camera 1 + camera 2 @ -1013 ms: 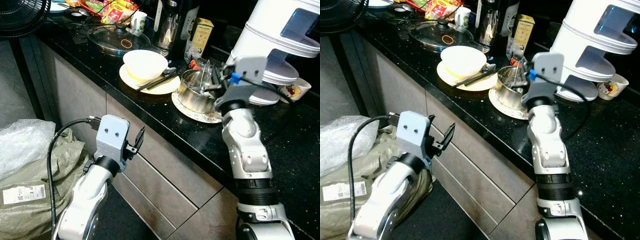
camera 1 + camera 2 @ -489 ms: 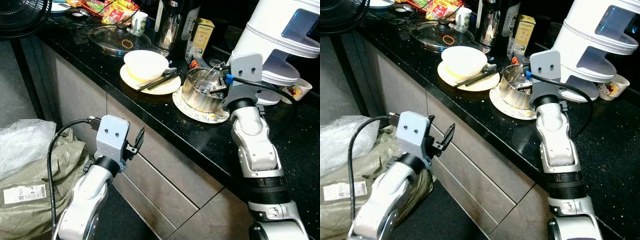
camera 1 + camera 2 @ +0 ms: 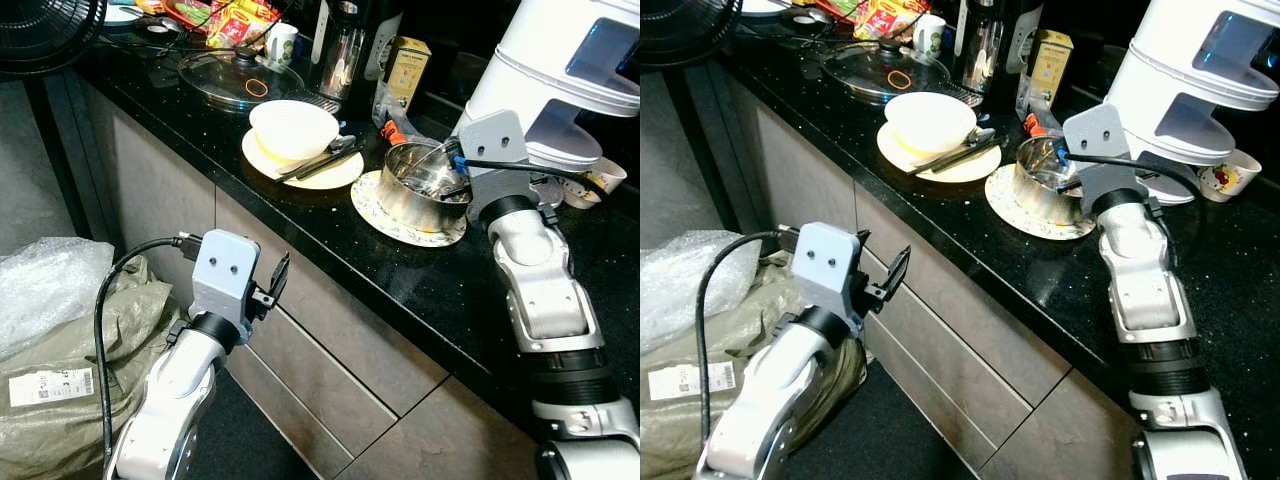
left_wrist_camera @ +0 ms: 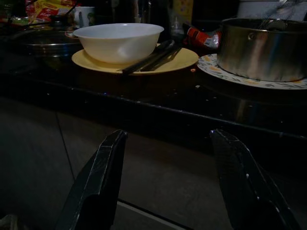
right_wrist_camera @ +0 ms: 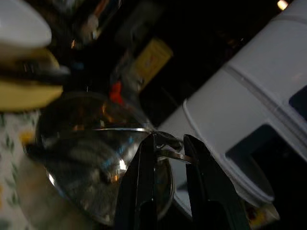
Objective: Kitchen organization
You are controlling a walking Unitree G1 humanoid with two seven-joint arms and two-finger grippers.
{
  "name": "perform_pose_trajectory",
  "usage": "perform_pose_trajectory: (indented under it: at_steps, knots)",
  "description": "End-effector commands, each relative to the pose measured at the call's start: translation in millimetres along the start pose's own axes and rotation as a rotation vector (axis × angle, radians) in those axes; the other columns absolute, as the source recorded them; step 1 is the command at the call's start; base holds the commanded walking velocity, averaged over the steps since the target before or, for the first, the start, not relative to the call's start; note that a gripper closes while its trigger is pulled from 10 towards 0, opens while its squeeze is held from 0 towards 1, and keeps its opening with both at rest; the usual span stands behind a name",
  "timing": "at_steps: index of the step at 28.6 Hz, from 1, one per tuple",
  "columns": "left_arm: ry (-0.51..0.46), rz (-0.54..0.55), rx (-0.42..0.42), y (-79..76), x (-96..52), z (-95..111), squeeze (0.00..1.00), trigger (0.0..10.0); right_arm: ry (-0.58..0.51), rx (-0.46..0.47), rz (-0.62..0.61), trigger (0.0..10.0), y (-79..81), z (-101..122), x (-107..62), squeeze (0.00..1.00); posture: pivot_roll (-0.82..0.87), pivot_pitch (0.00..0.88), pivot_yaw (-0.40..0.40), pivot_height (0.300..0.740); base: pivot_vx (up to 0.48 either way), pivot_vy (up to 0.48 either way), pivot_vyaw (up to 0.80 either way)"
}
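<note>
- Steel pot (image 3: 425,188): sits on a patterned plate (image 3: 392,222) on the black bench (image 3: 300,225), near its front edge, tilted slightly, utensils inside.
- Right tool (image 5: 169,153): at the pot's far rim, fingers pinching a thin metal utensil that reaches into the pot.
- White bowl (image 3: 291,129): rests on a yellow plate (image 3: 330,175) just beside the patterned plate; dark chopsticks (image 3: 322,160) lie across the yellow plate, against the bowl.
- Glass lid (image 3: 222,78): flat on the bench behind the bowl.
- White appliance (image 3: 560,70): stands behind the right arm.
- Left tool (image 4: 163,182): low in front of the cabinet drawers (image 3: 330,370), fingers spread apart, holding nothing.
- Sacks (image 3: 50,340): on the floor to the left.
</note>
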State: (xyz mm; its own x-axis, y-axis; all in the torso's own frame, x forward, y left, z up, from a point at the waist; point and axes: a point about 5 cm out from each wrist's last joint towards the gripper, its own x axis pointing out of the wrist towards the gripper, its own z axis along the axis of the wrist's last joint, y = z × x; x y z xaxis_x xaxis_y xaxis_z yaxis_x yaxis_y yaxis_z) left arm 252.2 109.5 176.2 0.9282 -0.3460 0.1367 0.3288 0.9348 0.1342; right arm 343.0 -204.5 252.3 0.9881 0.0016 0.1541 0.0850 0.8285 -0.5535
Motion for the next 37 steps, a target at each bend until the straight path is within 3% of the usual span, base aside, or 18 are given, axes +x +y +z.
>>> perform_pose_trajectory:
  at_steps: [1,6,9,10,13,16,28,33,37]
  knots:
    - [0.022,-0.019,-0.001,-3.5,-0.1,-5.4,0.00,10.0,0.045,-0.021,0.016,0.0,-1.8,-8.1,-2.6,0.00,0.16,0.005,-0.181,0.740,0.000,0.000,0.00]
    - [0.021,-0.018,-0.002,-3.4,0.1,-4.7,0.00,10.0,0.047,0.017,0.099,0.0,-1.2,-7.9,-4.9,0.00,0.15,0.015,-0.179,0.740,0.000,0.000,0.00]
    - [0.021,-0.017,-0.003,-3.3,0.1,-4.6,0.00,10.0,-0.024,0.206,0.135,0.0,-6.7,0.5,-4.5,0.00,0.15,0.015,-0.179,0.740,0.000,0.000,0.00]
    - [0.021,-0.017,-0.003,-3.3,0.1,-4.6,0.00,10.0,-0.024,0.206,0.135,0.0,-6.7,0.5,-4.5,0.00,0.15,0.015,-0.179,0.740,0.000,0.000,0.00]
    - [0.021,-0.017,-0.004,-3.1,0.5,-4.5,0.00,10.0,-0.104,0.342,0.180,0.0,-8.5,9.9,-5.6,0.00,0.15,0.019,-0.179,0.740,0.000,0.000,0.00]
    - [0.021,-0.017,-0.004,-2.9,0.6,-4.5,0.00,10.0,-0.128,0.388,0.207,0.0,-7.3,10.8,-7.2,0.00,0.15,0.021,-0.179,0.740,0.000,0.000,0.00]
    - [0.021,-0.013,-0.002,-2.1,0.3,-4.3,0.00,10.0,-0.092,0.363,0.218,0.0,-16.8,1.7,-11.5,0.00,0.15,0.024,-0.177,0.740,0.000,0.000,0.00]
    - [0.021,-0.013,-0.003,-2.3,0.1,-4.2,0.00,10.0,-0.029,0.300,0.191,0.0,-34.4,-8.0,-13.8,0.00,0.15,0.025,-0.178,0.740,0.000,0.000,0.00]
    - [0.021,-0.011,-0.004,-2.4,0.0,-4.1,0.00,10.0,-0.014,0.274,0.240,0.0,-48.1,-11.5,-21.7,0.00,0.15,0.028,-0.180,0.740,0.000,0.000,0.00]
